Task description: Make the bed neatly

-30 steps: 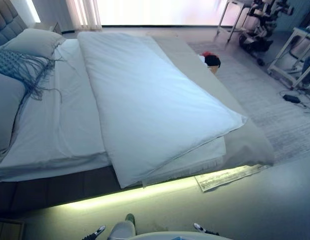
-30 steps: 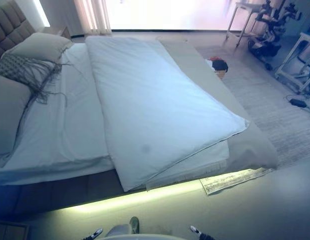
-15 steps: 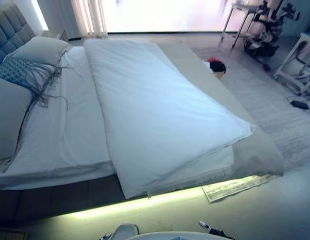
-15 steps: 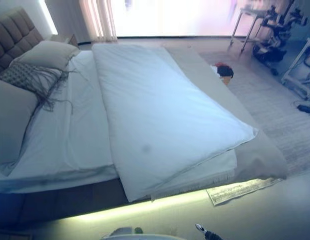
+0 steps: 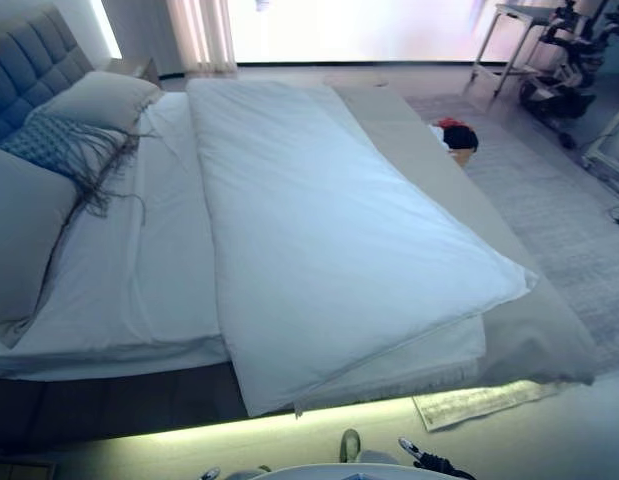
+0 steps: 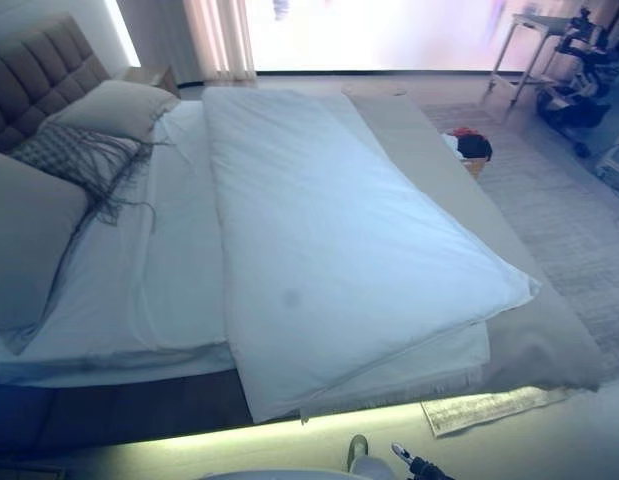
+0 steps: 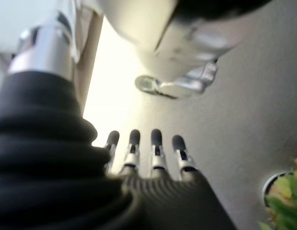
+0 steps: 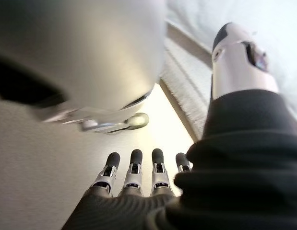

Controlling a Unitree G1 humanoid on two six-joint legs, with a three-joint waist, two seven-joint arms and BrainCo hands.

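Note:
A bed stands before me with a white duvet folded into a long slab that runs from the far side to the near edge. Under it a grey blanket covers the foot end. The white sheet shows bare between the duvet and the pillows. Two grey pillows and a fringed throw lie by the tufted headboard. My left hand and my right hand hang low beside me over the floor, fingers straight and empty, away from the bedding.
A basket with red and dark things sits on the rug beyond the bed's foot. A fringed mat pokes out under the near corner. A metal table and equipment stand at the back right. A light strip glows under the bed frame.
The whole picture has shifted to the right, so the camera has moved. The bedding lies as before.

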